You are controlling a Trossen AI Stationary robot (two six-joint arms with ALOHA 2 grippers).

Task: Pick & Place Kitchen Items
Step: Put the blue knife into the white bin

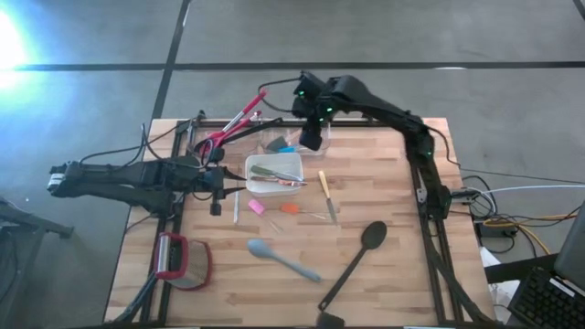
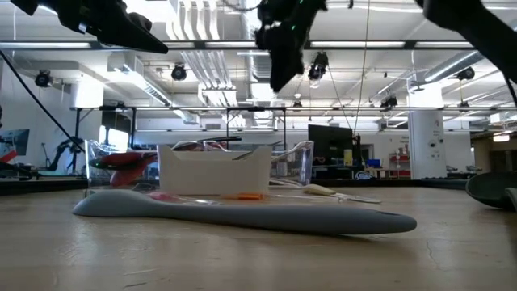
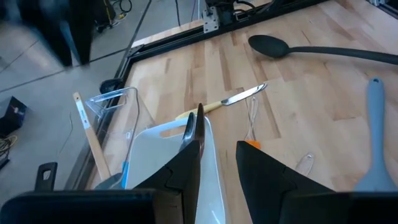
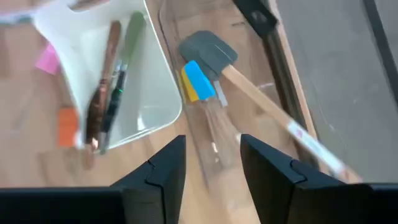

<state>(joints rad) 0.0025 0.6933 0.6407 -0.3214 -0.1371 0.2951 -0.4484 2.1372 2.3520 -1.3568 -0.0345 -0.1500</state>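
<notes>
My right gripper [image 4: 211, 165] hangs open, pointing steeply down, well above the clear tub [image 1: 277, 142] at the table's far side, with nothing between its fingers. The tub holds a wooden-handled spatula [image 4: 261, 102] and a blue piece [image 4: 199, 79]. Next to it the white dish [image 1: 297, 169] holds knives [image 4: 106, 93]. My left gripper [image 1: 218, 190] waits open, left of the dish and above the table. On the table lie a knife [image 1: 326, 195], a black spoon [image 1: 361, 256], a grey-blue spatula [image 1: 283, 259], a pink piece [image 1: 256, 207] and an orange piece [image 1: 289, 208].
A pair of red tongs [image 1: 233, 123] lies at the table's far left edge. The red-and-grey gadget [image 1: 183, 260] sits near the front left. A black slotted turner [image 1: 329, 320] lies at the near edge. Bare wood shows at the right of the table.
</notes>
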